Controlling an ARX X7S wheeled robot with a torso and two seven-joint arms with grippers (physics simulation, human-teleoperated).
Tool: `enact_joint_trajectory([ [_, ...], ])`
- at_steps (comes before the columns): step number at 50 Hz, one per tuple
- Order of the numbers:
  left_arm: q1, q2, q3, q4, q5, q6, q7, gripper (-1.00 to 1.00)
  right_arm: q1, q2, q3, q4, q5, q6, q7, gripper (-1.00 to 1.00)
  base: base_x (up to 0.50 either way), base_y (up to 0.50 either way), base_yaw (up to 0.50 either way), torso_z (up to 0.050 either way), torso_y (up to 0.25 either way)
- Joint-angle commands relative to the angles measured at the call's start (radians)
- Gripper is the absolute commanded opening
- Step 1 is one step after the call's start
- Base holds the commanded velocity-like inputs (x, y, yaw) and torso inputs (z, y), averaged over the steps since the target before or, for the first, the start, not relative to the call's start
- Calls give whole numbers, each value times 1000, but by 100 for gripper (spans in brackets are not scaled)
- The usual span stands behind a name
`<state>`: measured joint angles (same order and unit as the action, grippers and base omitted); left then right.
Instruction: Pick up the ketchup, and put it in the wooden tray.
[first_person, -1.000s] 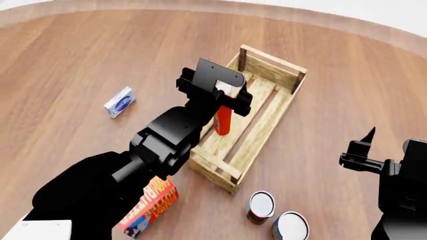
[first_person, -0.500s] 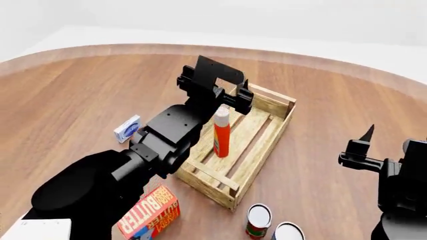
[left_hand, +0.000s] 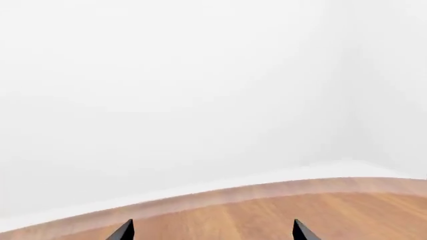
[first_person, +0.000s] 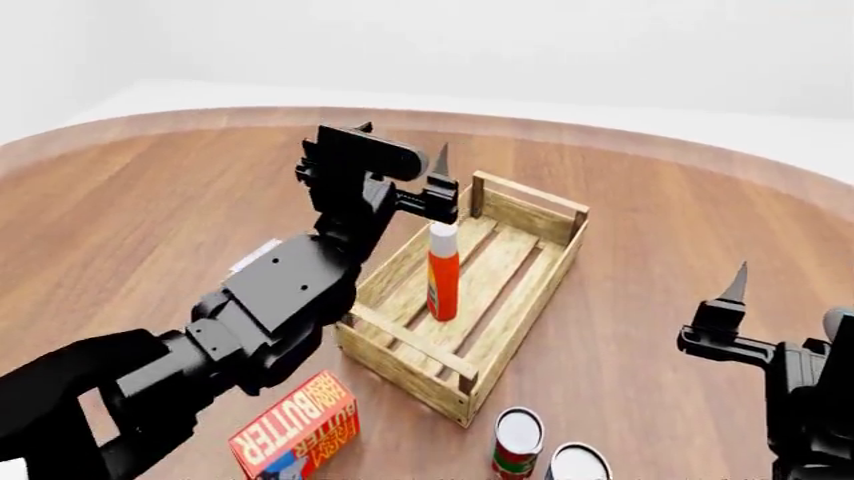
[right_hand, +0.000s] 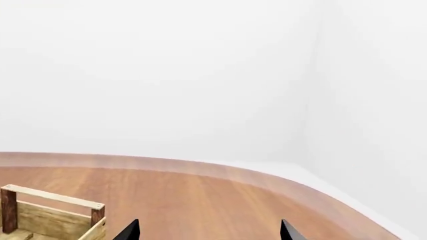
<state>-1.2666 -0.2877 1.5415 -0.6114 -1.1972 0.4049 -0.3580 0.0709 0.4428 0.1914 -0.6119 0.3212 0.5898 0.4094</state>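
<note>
Lifting my left hand (first_person: 430, 178) away, now spread empty after releasing; ketchup (first_person: 442, 272) stands upright alone inside tray (first_person: 534, 290). Placement looks done. Right hand (first_person: 731, 300) open, idle, well apart.

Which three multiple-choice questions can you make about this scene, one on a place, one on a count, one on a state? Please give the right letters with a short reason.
1. Where is the ketchup?
A. Inside the wooden tray
B. On the table beside the butter box
C. In the right hand

2. How many cans stand in front of the tray?
A. One
B. Two
C. Four

3. What is the state of the left hand?
A. Shut on the ketchup
B. Open, holding nothing
C. Shut on a can

Answers:
1. A, the bottle stands upright on the tray's slats.
2. B, two cans sit side by side at the bottom edge of the head view.
3. B, the left wrist view shows its fingertips wide apart with nothing between them.
</note>
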Motion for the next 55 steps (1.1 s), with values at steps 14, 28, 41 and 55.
enact_joint_trajectory([
  [14, 223, -542, 23, 775, 145, 177, -482, 100, -146, -3, -9, -148, -9, -89, -19, 100, 0, 0, 0, -9, 32],
  [28, 376, -679, -5, 858, 201, 321, -663, 100, -234, -8, -71, -203, -37, -141, -38, 100, 0, 0, 0, 0, 0],
  [41, 425, -703, -18, 846, 205, 361, -696, 100, -245, -41, -89, -147, -32, -196, -42, 100, 0, 0, 0, 0, 0],
  [55, 446, -733, -30, 875, 227, 369, -732, 100, -232, -46, -119, -125, -40, -213, -48, 100, 0, 0, 0, 0, 0],
])
